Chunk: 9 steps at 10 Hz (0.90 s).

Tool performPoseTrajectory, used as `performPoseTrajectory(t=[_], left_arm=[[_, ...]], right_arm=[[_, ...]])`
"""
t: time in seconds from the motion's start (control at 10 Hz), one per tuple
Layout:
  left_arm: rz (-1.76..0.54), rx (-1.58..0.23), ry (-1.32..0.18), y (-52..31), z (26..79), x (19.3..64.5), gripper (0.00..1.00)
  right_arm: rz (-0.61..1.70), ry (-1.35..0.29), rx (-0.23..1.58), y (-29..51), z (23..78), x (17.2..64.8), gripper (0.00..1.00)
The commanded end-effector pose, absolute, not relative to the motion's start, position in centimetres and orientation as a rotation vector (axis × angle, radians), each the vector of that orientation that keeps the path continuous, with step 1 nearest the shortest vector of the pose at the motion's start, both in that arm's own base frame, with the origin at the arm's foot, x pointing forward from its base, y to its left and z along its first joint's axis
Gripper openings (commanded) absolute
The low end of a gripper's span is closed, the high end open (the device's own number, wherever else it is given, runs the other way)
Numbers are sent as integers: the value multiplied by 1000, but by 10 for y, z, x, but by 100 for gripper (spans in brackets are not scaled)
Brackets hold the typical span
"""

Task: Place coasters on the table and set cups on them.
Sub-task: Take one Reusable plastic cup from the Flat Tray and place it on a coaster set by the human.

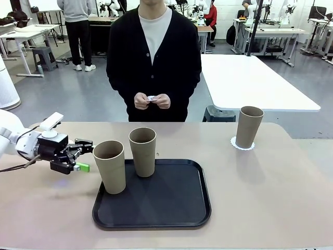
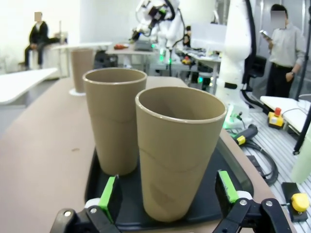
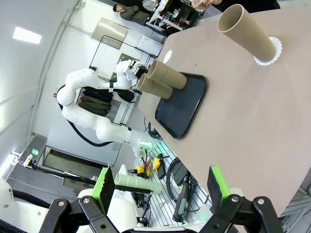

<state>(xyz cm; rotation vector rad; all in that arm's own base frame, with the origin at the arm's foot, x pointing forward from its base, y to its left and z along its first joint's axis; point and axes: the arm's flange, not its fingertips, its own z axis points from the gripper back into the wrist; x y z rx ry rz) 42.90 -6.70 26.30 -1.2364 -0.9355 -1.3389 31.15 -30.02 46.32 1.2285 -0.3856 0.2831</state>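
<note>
Two tan cups stand on the black tray (image 1: 156,208): a near one (image 1: 110,166) and one behind it (image 1: 142,151). My left gripper (image 1: 86,157) hangs open just left of the near cup, not touching it. In the left wrist view that cup (image 2: 177,150) stands just ahead of the green pads (image 2: 109,194), with the other cup (image 2: 114,124) beyond. A third cup (image 1: 248,126) stands on a white scalloped coaster (image 1: 243,144) at the far right of the table (image 1: 270,198). My right gripper (image 3: 163,187) is open and holds nothing, off the table's edge.
A person stands at the far side and holds something small and white (image 1: 152,98) in both hands. A white rectangular table (image 1: 250,83) stands behind on the right. Bare tabletop lies to the right of the tray.
</note>
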Motion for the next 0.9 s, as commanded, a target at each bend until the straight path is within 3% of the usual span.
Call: performPoseTrajectory(t=[0.0,0.8], left_arm=[[-1377,-1266,-995,-74,256,437,100],[-1402,-1358,-959,-89,229,437,100]], right_arm=[[291,-389,1232,-300,463,311,100],[291,-389,1232,-300,463,311,100]])
